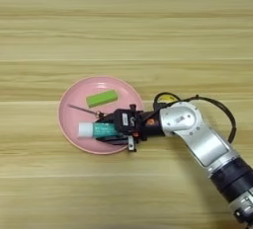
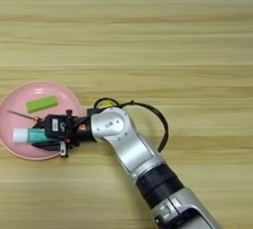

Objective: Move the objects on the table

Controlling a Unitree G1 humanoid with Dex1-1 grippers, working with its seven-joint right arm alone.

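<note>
A round pink plate [image 1: 70, 124] lies on the wooden table [image 1: 126, 25] left of centre. On it rests a white glue stick with a teal label [image 1: 91, 130], white cap pointing left. My right gripper [image 1: 106, 132] reaches in from the right and is shut on the glue stick, one black finger [image 1: 112, 141] along its near side. A thin metal screwdriver shaft [image 1: 81, 109] lies on the plate just behind; its handle end is hidden by the gripper. A yellow tape-like ring shows partly hidden behind my right wrist in both views.
A green rectangular block [image 1: 102, 98] lies at the back of the plate. The silver forearm [image 1: 202, 141] crosses the lower right, with a black cable [image 1: 220, 107] looping over it. Otherwise bare wood surrounds the plate.
</note>
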